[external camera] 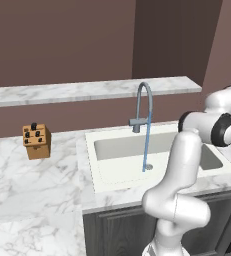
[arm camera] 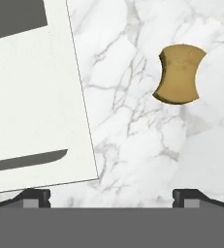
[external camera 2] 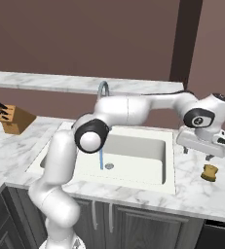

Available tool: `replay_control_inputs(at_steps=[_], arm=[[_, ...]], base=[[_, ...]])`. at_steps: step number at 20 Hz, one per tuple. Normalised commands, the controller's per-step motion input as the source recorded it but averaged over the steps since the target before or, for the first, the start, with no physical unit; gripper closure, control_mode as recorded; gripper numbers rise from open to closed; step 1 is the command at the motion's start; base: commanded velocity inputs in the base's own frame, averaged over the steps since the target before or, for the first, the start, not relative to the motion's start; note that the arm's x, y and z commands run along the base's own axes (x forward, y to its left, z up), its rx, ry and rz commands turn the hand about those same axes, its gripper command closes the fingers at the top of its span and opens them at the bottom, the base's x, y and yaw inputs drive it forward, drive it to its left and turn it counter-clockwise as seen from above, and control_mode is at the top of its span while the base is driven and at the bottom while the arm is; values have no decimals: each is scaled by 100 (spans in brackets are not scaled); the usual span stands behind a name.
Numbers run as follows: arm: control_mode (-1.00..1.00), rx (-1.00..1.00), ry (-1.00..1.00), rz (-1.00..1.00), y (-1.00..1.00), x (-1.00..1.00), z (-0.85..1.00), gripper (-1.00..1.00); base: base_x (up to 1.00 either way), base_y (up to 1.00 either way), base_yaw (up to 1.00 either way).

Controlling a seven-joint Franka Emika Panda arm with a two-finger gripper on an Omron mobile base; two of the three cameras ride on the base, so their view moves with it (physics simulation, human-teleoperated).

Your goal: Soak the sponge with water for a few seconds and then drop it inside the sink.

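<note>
Two dark fingertips of the tool stand wide apart at the bottom of the hand view, with nothing between them. Beyond them lies the sponge, a small tan-brown lump with pinched sides as seen from above, flat on the marble tabletop and apart from the tool. It sits to the right of the sink, near its white rim but not touching it.

From the right base view, the tool hangs just above and a little to the sink side of the sponge. The arm stretches across the basin to reach there.

Water runs in a thin pale-blue stream from the curved grey tap down toward the drain. A brown knife block stands well off to the left.

As a judgement, the task is at an early stage: the water is on, but the sponge is not yet picked up. Gripping it, carrying it under the stream, holding it there and dropping it into the basin all remain.
</note>
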Motion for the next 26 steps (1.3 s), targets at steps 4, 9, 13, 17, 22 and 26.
replay_control_inputs(at_steps=[4, 9, 13, 17, 22, 26], arm=[[-100, 0, 0, 6, -4, 3, -12, -100], [-100, 0, -5, 8, -1, 14, -43, -100], [-100, 0, -6, 9, 0, 17, -38, -100], [-100, 0, -1, 10, -1, 16, -19, -100], [-100, 0, 1, 9, -6, 26, -18, -100], [-100, 0, 3, 5, -15, 22, -18, -100]], base=[[0, 0, 0], [0, 0, 0], [0, 0, 0], [0, 0, 0], [0, 0, 0], [0, 0, 0]])
